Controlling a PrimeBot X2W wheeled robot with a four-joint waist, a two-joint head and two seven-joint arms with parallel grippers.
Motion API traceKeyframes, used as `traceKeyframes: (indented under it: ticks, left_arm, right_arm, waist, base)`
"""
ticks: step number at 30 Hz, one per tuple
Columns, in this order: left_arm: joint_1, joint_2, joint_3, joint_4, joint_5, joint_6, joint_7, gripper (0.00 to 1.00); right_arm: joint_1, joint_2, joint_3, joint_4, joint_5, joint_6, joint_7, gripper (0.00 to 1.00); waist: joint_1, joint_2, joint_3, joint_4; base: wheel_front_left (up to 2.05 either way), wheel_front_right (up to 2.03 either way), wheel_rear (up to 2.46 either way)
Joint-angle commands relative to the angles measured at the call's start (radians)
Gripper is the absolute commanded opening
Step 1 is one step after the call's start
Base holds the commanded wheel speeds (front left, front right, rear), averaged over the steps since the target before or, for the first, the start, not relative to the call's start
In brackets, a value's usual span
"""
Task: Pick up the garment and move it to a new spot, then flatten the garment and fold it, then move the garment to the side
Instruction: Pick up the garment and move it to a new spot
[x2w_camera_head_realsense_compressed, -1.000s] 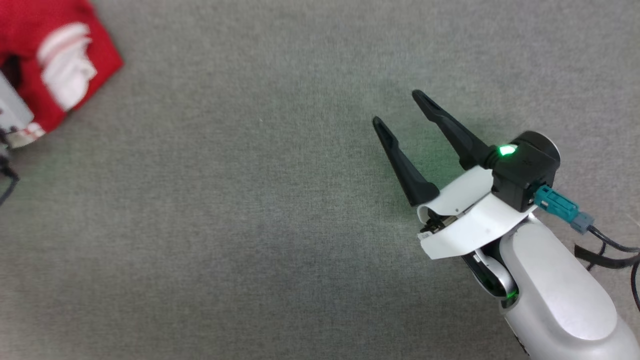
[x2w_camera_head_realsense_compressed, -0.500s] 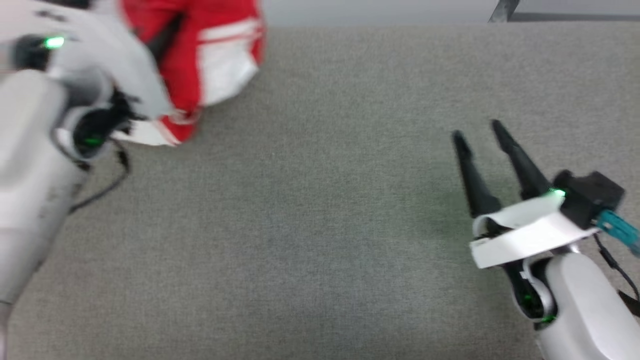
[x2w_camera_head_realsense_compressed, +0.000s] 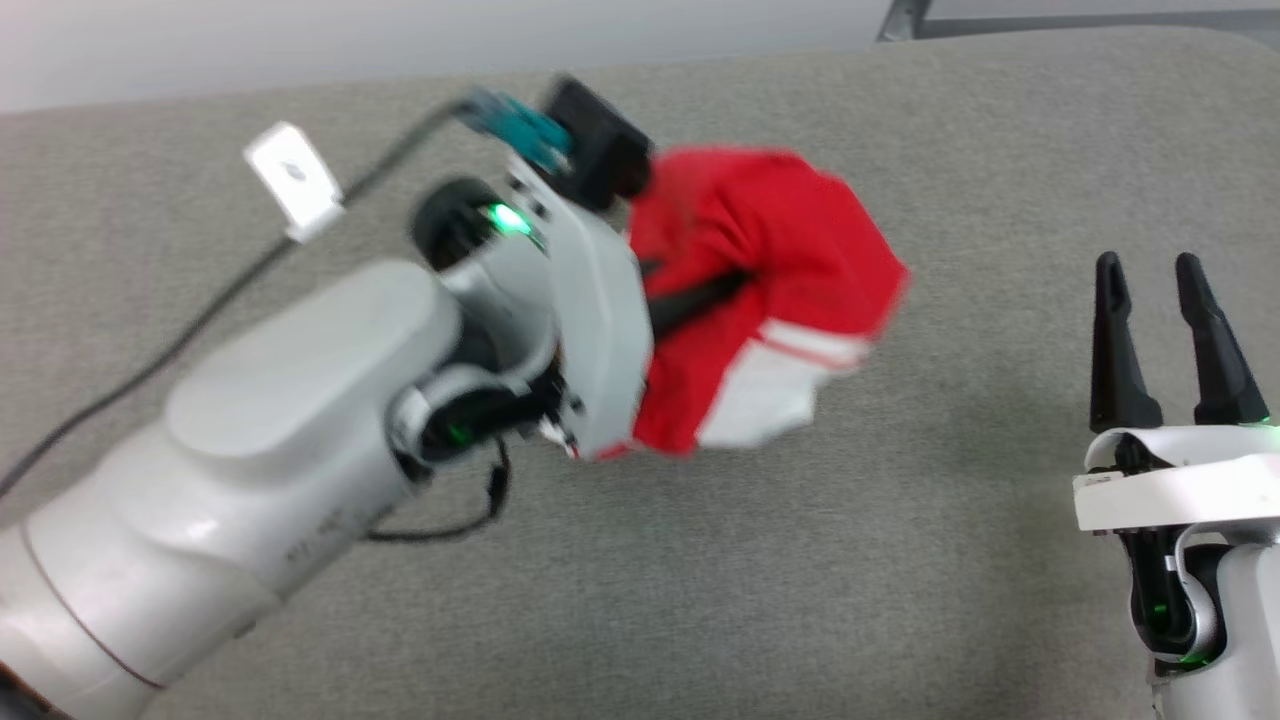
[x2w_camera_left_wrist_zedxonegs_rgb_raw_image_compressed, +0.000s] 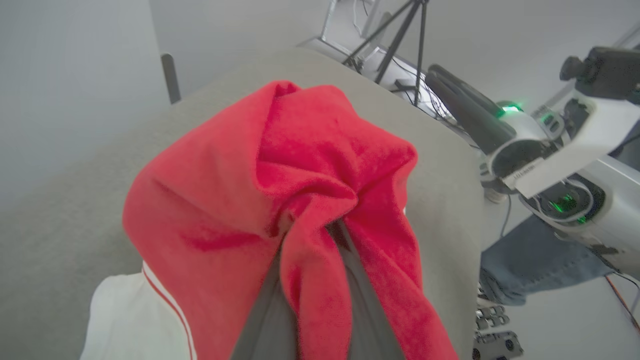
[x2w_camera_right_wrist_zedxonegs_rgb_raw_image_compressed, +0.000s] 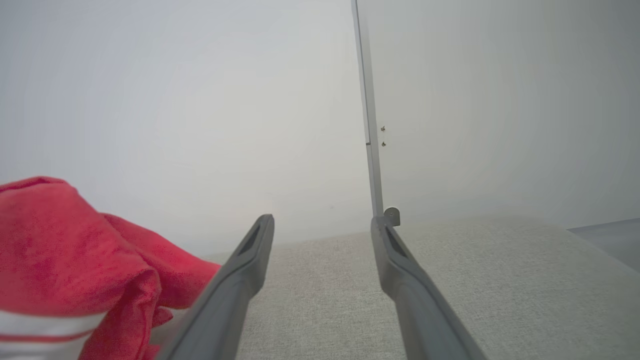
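Observation:
The garment (x2w_camera_head_realsense_compressed: 790, 240) is a bunched red jersey with a white, red-striped sleeve (x2w_camera_head_realsense_compressed: 758, 405) hanging below it. It hangs over the middle of the grey table (x2w_camera_head_realsense_compressed: 700, 600). My left gripper (x2w_camera_head_realsense_compressed: 735, 282) is shut on the garment, its fingertips buried in the folds. In the left wrist view the garment (x2w_camera_left_wrist_zedxonegs_rgb_raw_image_compressed: 225, 200) drapes over both fingers (x2w_camera_left_wrist_zedxonegs_rgb_raw_image_compressed: 267, 315). My right gripper (x2w_camera_head_realsense_compressed: 1148, 275) stands open at the lower right, apart from the cloth, with nothing between its fingers. In the right wrist view my right gripper (x2w_camera_right_wrist_zedxonegs_rgb_raw_image_compressed: 322, 225) points at the wall, with the garment (x2w_camera_right_wrist_zedxonegs_rgb_raw_image_compressed: 60, 240) to its left.
The table's far edge (x2w_camera_head_realsense_compressed: 700, 60) meets a pale wall. Off the table's side, the left wrist view shows a tripod (x2w_camera_left_wrist_zedxonegs_rgb_raw_image_compressed: 400, 35), cables and a person's leg in jeans (x2w_camera_left_wrist_zedxonegs_rgb_raw_image_compressed: 530, 260). A white tag (x2w_camera_head_realsense_compressed: 293, 180) sticks up from the left arm's cable.
The head camera has shifted. My left arm has carried the garment from the far left toward the table's middle, closer to my right gripper. The right gripper now points more straight up the view, still open.

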Motion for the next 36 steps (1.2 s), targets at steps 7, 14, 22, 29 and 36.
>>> traceKeyframes:
  ticks: [7,14,22,29,36]
  left_arm:
    - [0.046,-0.022,-0.079,0.023,-0.043,-0.002,-0.005,0.0]
    - [0.1,-0.081,-0.133,0.181,-0.059,-0.002,0.022,0.0]
    - [0.105,-0.139,-0.147,0.326,-0.074,-0.001,-0.012,0.38]
    - [0.089,-0.143,-0.149,0.318,-0.099,-0.001,-0.102,1.0]
    - [0.104,-0.11,-0.136,0.273,-0.139,-0.001,-0.239,1.0]
  right_arm:
    - [0.018,0.026,-0.034,-0.026,-0.008,0.0,-0.005,1.0]
    - [0.015,0.045,-0.049,-0.029,-0.008,0.0,-0.005,1.0]
    - [-0.009,0.054,-0.031,-0.02,-0.01,0.0,-0.005,1.0]
    - [0.005,0.03,0.004,0.007,-0.023,0.0,-0.005,1.0]
    - [0.037,-0.011,0.03,0.046,-0.049,0.0,-0.005,1.0]
  waist:
    - [0.0,-0.0001,0.049,-0.068]
    - [0.0,-0.0001,0.075,-0.069]
    - [0.0,-0.0001,0.083,-0.066]
    - [0.0,-0.0001,0.043,-0.035]
    - [0.0,-0.0001,-0.045,0.034]
  base:
    - [0.0,0.0,0.0]
    - [0.0,0.0,0.0]
    - [0.0,0.0,0.0]
    - [0.0,0.0,0.0]
    - [0.0,0.0,0.0]
